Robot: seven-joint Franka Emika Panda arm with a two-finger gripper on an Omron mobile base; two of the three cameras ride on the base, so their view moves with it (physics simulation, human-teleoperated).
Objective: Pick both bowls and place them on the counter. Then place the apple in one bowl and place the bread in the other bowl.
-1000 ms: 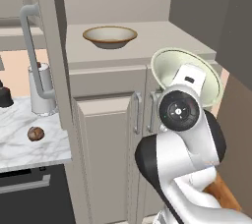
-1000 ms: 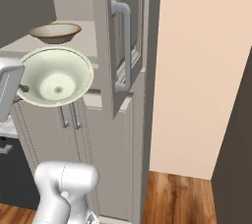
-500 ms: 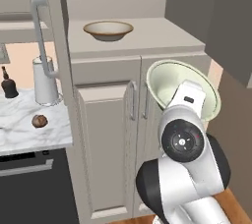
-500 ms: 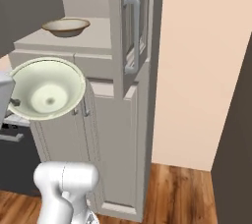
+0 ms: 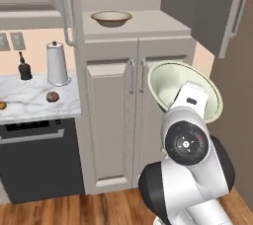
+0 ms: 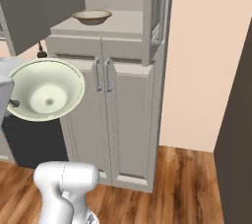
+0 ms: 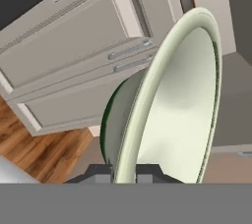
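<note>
Whole scene slid right since a moment ago, so the base has driven left and more of the marble counter [image 5: 34, 101] shows now. Gripper [image 7: 124, 171] is clamped on the rim of the cream-green bowl [image 5: 179, 87], held up on edge in front of the cabinet doors. Tan bowl [image 5: 111, 18] sits on the shelf at 11 o'clock of it, bread [image 5: 52, 96] on the counter at 9 o'clock

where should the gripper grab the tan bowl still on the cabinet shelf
Probably by the rim. The tan bowl sits upright on the beige shelf, wide and shallow, too broad to span. Come from above at its front edge, one finger inside, one outside, as the gripper pinches the pale green bowl now.
</note>
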